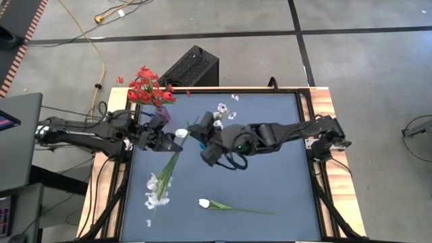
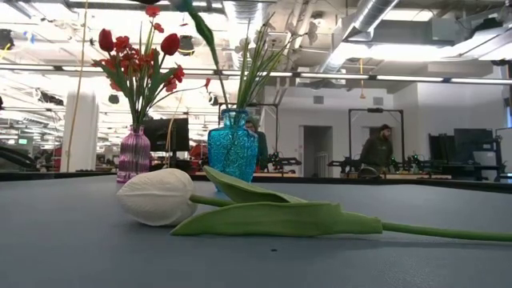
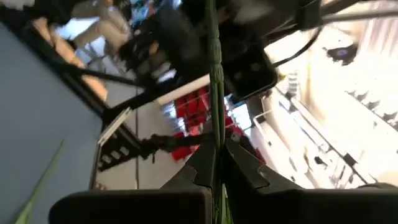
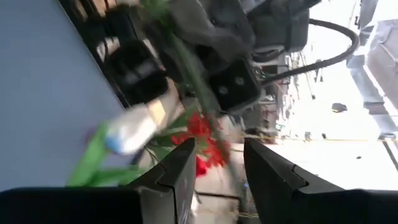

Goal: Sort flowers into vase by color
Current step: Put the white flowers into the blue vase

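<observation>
The table (image 1: 270,169), with its dark blue top, carried everything. The two arms met near its middle, toward the far edge. The left gripper (image 3: 216,163) was clenched on a thin green stem (image 3: 215,74) that ran straight up between its fingers; in the high view a white tulip bud (image 1: 181,133) showed right at that gripper, the head of another flower. The right gripper (image 4: 217,163) hovered just beside it with its fingers spread apart and the stem between them.

At the far left corner stood the pink vase (image 2: 134,154), filled with red flowers (image 2: 138,60). Near the middle of the far edge stood the blue vase (image 2: 233,150), with green stems and leaves rising from it.

A white blossom spray (image 1: 160,186) hung from the left gripper above the near left of the table, its stem pointing up toward the grippers. Another white tulip (image 2: 157,196) lay near the middle of the near edge, stem pointing toward the right edge. A few small white blossoms stood in the blue vase.
</observation>
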Robot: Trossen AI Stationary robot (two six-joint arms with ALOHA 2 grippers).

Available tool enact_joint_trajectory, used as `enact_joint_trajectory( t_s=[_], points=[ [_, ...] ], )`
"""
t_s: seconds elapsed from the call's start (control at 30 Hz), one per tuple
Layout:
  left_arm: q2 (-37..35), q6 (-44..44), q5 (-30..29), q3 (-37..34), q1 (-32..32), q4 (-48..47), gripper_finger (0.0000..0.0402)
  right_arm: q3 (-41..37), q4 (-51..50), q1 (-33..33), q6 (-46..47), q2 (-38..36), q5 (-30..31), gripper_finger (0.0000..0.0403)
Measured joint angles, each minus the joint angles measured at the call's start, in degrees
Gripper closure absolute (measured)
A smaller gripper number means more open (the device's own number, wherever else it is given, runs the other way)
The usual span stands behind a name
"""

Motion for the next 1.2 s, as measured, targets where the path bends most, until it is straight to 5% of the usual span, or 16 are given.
enact_joint_trajectory(
  t_s=[0.37,0.63,0.73,1.0,1.2],
  points=[
    [2.3,1.5,0.0,-0.1,-1.6,0.4,0.04,0.2,0.5,1.4,-5.4,0.9,1.8,0.025],
    [2.3,1.9,0.1,0.0,-1.7,0.8,0.0399,0.2,-2.0,1.4,-5.7,0.9,1.9,0.0365],
    [2.4,3.5,-0.2,0.0,-1.7,0.8,0.0396,0.2,-3.0,1.4,-5.6,0.9,1.9,0.0373],
    [1.0,9.7,-2.8,-0.1,-1.5,2.4,0.0319,0.3,-7.1,2.0,2.9,0.3,-1.3,0.0373],
    [-0.8,14.5,-3.9,0.0,-1.5,13.0,0.0254,0.6,-8.1,2.3,11.5,-2.8,-9.3,0.0373]
  ],
)
